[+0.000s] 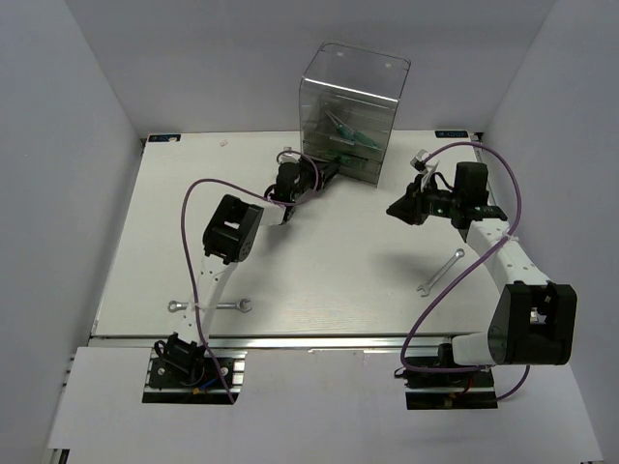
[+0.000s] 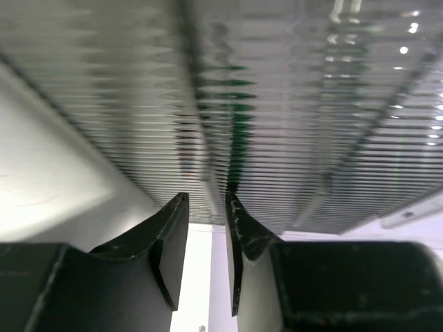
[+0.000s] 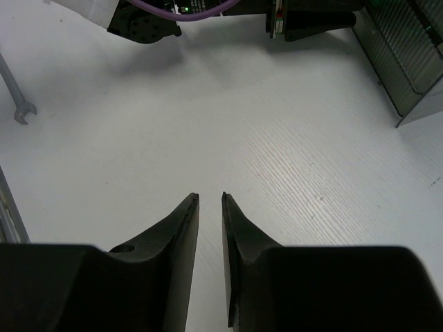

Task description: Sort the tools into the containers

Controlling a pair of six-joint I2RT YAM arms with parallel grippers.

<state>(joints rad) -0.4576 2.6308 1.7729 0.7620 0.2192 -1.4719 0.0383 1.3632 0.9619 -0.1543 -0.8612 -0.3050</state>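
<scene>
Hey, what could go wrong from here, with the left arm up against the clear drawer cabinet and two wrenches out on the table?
The left gripper, jaws narrowly apart and empty, sits right at the clear cabinet's ribbed front; pushing on might shove or tip the tall cabinet. One wrench lies partly under the left arm, near its base, so reaching it looks awkward. The other wrench lies flat, likely hard to pinch.

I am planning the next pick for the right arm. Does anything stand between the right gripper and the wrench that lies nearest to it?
Nothing visible does. The right gripper hangs over the table, and the wrench lies in the open towards that arm's base. Only the arm's purple cable loops close beside it.
</scene>
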